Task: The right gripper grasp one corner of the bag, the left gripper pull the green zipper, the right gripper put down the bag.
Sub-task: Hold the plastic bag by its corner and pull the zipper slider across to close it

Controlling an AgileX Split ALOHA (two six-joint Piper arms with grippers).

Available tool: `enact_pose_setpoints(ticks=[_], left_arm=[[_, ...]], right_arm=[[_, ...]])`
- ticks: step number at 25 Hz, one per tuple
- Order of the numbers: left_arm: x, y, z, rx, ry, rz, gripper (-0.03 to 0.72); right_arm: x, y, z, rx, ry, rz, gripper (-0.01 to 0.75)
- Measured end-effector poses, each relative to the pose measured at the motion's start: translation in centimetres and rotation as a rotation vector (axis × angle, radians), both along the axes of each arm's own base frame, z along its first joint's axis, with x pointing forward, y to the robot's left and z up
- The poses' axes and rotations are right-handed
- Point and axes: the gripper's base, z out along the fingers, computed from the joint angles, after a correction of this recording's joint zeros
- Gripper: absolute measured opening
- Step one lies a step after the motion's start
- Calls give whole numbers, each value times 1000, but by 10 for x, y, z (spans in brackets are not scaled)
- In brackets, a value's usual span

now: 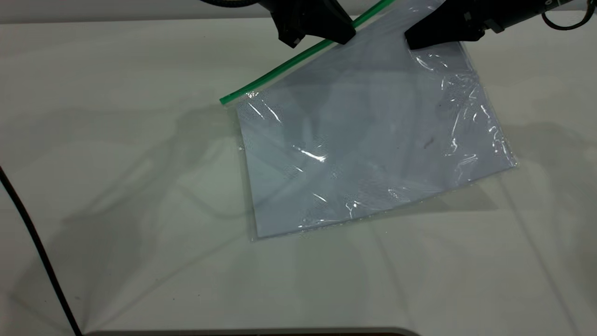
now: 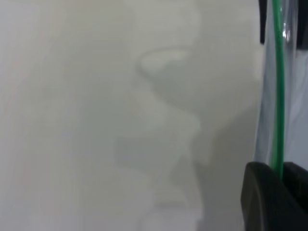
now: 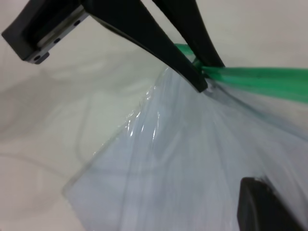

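Note:
The bag is a clear pouch with white paper inside. It hangs slanted, its top corner raised and its lower edge near the table. The green zipper runs along its upper left edge. My left gripper is shut on that strip. In the left wrist view the green zipper runs down between the closed jaws of the left gripper. My right gripper is shut on the bag near its top corner. In the right wrist view black fingers of both grippers show against the bag.
A black cable crosses the table's left front corner. Another thin cable loops behind the right arm. The table's front edge lies well in front of the bag. Open tabletop lies to the left of the bag and in front of it.

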Motion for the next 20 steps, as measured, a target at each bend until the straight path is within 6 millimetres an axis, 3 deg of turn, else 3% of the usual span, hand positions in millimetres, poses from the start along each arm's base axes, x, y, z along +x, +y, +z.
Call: enact_pose_setpoints(ticks=[4, 20], left_arm=[[2, 6, -2, 22, 11, 16, 54], [21, 65, -23, 118, 114, 132, 54]], right_arm=[[2, -4, 1, 21, 0, -24, 37], [7, -16, 1, 15, -8, -108, 37]])
